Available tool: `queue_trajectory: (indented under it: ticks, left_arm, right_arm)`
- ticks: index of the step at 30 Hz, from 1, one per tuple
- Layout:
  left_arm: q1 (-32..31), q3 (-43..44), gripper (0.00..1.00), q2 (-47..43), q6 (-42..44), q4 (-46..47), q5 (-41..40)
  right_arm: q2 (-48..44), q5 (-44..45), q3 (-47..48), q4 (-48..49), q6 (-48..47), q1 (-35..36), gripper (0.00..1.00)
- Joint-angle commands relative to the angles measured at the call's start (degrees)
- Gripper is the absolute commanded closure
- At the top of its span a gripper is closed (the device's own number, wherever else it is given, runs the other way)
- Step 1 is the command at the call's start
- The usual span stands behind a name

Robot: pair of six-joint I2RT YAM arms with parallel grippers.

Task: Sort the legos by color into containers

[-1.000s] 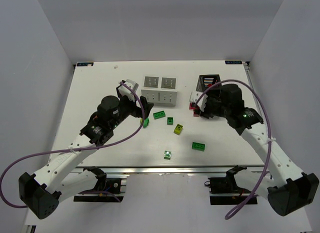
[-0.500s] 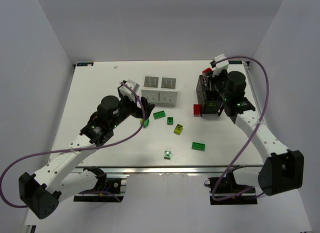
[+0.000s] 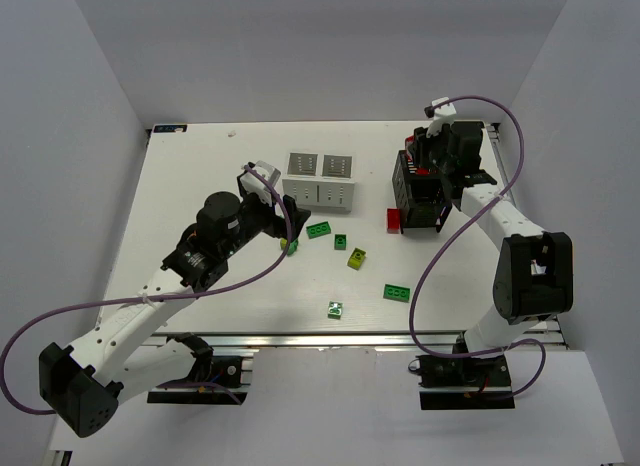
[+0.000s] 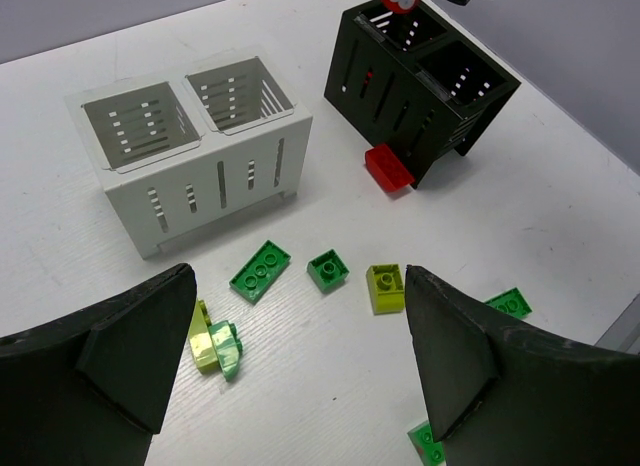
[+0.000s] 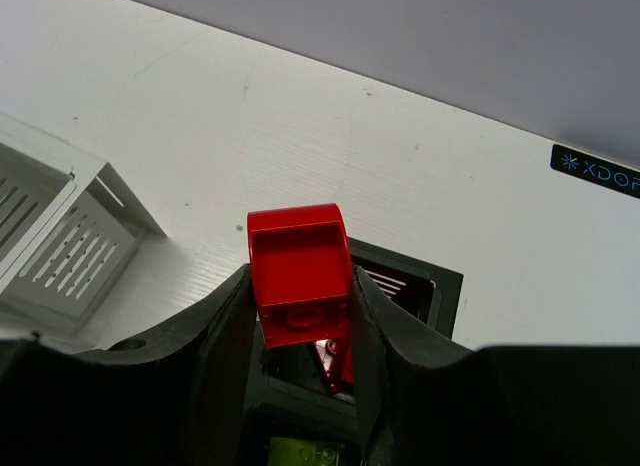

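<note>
Plainly, the right hand pinches a glossy red brick.

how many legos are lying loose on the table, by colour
dark green legos: 5
yellow-green legos: 2
red legos: 1
total: 8
not counted: the held red lego in the right gripper over the black box, and any already inside it
</note>
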Motion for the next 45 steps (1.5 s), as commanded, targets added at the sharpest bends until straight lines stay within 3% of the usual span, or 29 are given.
queue_trajectory:
  ticks: [1,10,17,18,21,31,32,34,35,36,37,39,41,42,43,45]
  left_arm:
    - [0.3,-0.2,0.06,0.0,0.1,0.4,1.3]
    - [0.3,0.0,0.06,1.4,0.2,0.1,2.5]
    - [0.3,0.1,0.06,1.8,0.2,0.2,3.4]
    - [0.3,0.0,0.06,2.0,0.2,0.3,3.7]
    - [0.3,0.0,0.06,2.1,0.2,0.4,4.5]
    - [0.3,-0.7,0.10,4.1,-1.8,2.8,8.8]
    - [0.3,-0.9,0.13,4.5,-2.1,3.4,9.5]
    - [0.3,-0.7,0.23,6.7,-3.0,3.9,11.2]
    - [0.2,-0.7,0.34,7.6,-4.8,4.5,12.8]
    - [0.2,-0.7,0.40,9.6,-6.0,6.1,13.8]
    - [0.1,-0.6,0.52,11.0,-9.1,7.7,15.7]
    - [-0.4,-0.6,0.59,13.4,-13.0,9.7,16.7]
    - [-2.1,0.0,0.59,17.4,-17.6,11.4,15.2]
    - [-2.9,0.5,0.56,18.7,-18.7,11.3,13.8]
    - [-6.5,3.1,0.52,24.6,-19.2,8.3,9.3]
    - [-7.3,5.7,0.50,27.7,-19.0,6.4,6.0]
  right_arm:
    - [1.1,0.6,2.3,1.8,1.0,-0.8,0.88]
    - [5.0,-1.1,4.3,-1.0,0.4,-2.2,0.63]
    - [4.8,-1.2,4.5,-1.5,0.5,-2.8,0.60]
    - [4.7,-1.5,4.5,-1.5,0.5,-3.0,0.53]
    - [4.3,-2.2,4.5,-1.8,0.4,-3.0,0.46]
    - [-2.4,-6.0,4.0,-5.1,-1.3,-3.7,0.34]
    - [-3.5,-7.6,4.1,-7.7,-2.6,-3.7,0.34]
    - [-7.9,-12.5,4.4,-10.9,-2.8,-3.8,0.46]
    - [-9.5,-14.4,4.4,-12.5,-2.2,-3.8,0.57]
    - [-13.4,-18.5,4.3,-16.2,-0.5,-3.8,0.82]
    - [-17.7,-21.6,3.5,-19.2,2.1,-3.8,0.91]
    - [-20.2,-23.4,1.3,-20.3,3.3,-3.8,0.91]
    - [-28.3,-28.0,-4.1,-20.8,6.6,-3.8,0.83]
    - [-33.8,-29.2,-6.2,-19.7,8.9,-3.8,0.73]
    - [-41.7,-30.3,-14.8,-15.5,10.5,-3.8,0.59]
    - [-46.3,-29.1,-17.3,-10.9,10.9,-4.0,0.50]
